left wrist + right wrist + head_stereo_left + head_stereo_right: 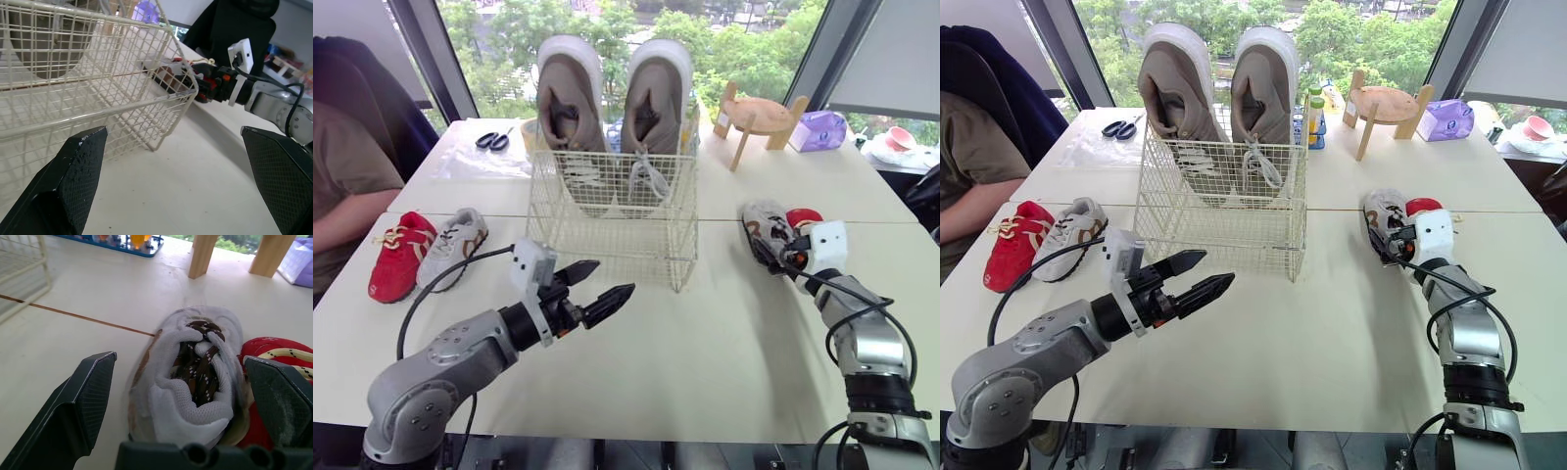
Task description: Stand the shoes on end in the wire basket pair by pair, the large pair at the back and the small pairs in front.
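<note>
The right end effector [178, 360] sits spread astride the white shoe [190, 377], so closing may also snag the red shoe [279, 352] beside it.

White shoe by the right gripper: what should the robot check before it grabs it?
1. Right gripper open wide enough for the white shoe: ok.
2. Shoe free of neighbours: not ok, the red shoe touches it.
3. Basket front free: ok, the large pair stands at the back.
4. Left gripper out of the way: ok, open, empty, before the basket.
5. Partner shoe at hand: not ok, it lies far off on the left.
</note>
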`<action>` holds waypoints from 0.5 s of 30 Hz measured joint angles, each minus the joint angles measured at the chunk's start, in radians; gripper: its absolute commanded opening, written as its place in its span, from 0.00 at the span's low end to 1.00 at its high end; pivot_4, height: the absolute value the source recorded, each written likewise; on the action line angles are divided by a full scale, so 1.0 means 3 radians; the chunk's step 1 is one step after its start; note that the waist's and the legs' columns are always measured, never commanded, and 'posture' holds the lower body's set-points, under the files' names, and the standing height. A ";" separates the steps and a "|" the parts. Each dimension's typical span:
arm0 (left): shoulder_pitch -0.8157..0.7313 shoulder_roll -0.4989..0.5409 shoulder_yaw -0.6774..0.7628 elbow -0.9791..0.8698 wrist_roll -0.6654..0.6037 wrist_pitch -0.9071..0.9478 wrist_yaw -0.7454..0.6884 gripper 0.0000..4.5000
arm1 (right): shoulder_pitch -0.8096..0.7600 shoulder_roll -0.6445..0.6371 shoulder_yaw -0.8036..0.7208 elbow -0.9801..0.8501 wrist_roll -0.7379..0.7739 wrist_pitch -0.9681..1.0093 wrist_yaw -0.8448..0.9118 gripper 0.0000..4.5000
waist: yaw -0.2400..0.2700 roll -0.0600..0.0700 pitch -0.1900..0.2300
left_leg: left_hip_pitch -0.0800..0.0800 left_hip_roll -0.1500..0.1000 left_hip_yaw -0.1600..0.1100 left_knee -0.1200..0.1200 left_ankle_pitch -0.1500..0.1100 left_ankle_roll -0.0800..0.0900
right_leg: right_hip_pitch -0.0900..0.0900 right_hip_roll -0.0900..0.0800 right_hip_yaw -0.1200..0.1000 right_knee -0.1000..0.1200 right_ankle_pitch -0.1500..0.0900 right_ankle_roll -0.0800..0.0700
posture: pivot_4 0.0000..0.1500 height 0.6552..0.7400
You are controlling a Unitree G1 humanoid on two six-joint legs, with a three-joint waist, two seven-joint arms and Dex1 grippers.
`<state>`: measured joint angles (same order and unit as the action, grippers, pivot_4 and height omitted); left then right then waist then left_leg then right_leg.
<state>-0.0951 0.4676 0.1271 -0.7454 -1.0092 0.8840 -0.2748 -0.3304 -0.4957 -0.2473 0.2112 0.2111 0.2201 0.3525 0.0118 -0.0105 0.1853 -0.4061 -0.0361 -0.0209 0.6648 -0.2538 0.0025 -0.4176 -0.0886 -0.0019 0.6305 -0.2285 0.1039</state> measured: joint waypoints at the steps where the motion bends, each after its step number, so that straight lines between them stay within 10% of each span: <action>1: -0.0008 0.0000 -0.0007 0.0011 0.0033 -0.0019 0.0001 1.00 | -0.0008 0.0018 0.0007 0.0040 -0.0007 -0.0043 0.0000 1.00 | 0.0001 0.0000 0.0000 | 0.0002 0.0000 0.0000 0.0000 0.0000 0.0000 | 0.0003 0.0000 0.0000 -0.0001 0.0000 0.0000 | 1.00 1.00; 6: -0.0062 -0.0002 -0.0072 0.0080 0.0184 -0.0102 0.0038 1.00 | 0.0039 0.0017 0.0157 0.0093 -0.0218 -0.0225 -0.0015 0.94 | -0.0007 0.0000 0.0000 | 0.0025 0.0001 -0.0002 -0.0002 -0.0005 0.0007 | 0.0029 0.0001 -0.0002 -0.0009 -0.0002 0.0000 | 1.00 1.00; 15: -0.0056 -0.0012 -0.0119 0.0128 0.0360 -0.0163 0.0055 1.00 | -0.0074 0.0039 0.0298 0.0320 -0.0538 -0.0285 -0.0304 0.12 | -0.0008 -0.0005 -0.0003 | 0.0045 0.0003 -0.0001 -0.0006 -0.0006 0.0008 | 0.0048 0.0001 -0.0002 -0.0012 -0.0008 -0.0011 | 1.00 1.00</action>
<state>-0.1119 0.4641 0.0915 -0.7069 -0.9013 0.8351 -0.2581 -0.3524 -0.4840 -0.1581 0.3073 0.0497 0.1347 0.2613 0.0094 -0.0121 0.1844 -0.3927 -0.0353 -0.0211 0.6630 -0.2557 0.0049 -0.4033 -0.0884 -0.0025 0.6268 -0.2309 0.1006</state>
